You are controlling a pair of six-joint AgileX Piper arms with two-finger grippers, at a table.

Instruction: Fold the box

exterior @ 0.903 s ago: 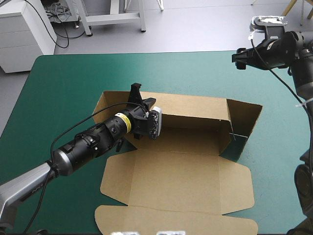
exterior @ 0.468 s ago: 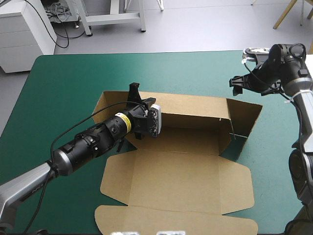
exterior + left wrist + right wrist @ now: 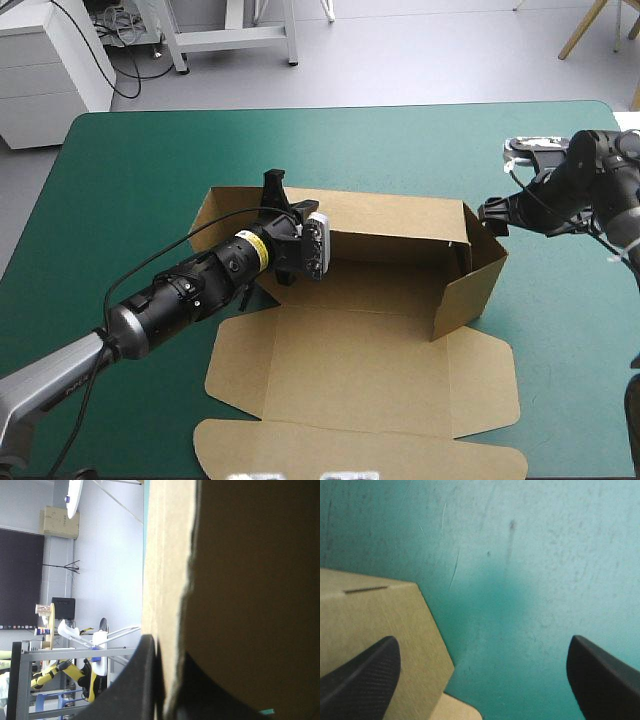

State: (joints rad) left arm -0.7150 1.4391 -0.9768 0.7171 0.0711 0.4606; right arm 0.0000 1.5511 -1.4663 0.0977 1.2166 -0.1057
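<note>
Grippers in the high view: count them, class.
2. The left gripper is shut on the box's far wall; the right gripper is open, at its right end wall.

The teal-green table cover shows faint scratches.

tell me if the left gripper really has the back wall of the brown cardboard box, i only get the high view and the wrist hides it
Observer: Yes; the left wrist view shows the left gripper shut on the brown cardboard box, wall between its black fingers.
Operator: and the other arm
Observer: The right gripper is open; its wrist view shows the fingers wide apart over the teal-green table cover.
Operator: is it on the box
Observer: The end flap sits beside one finger, ungripped.
</note>
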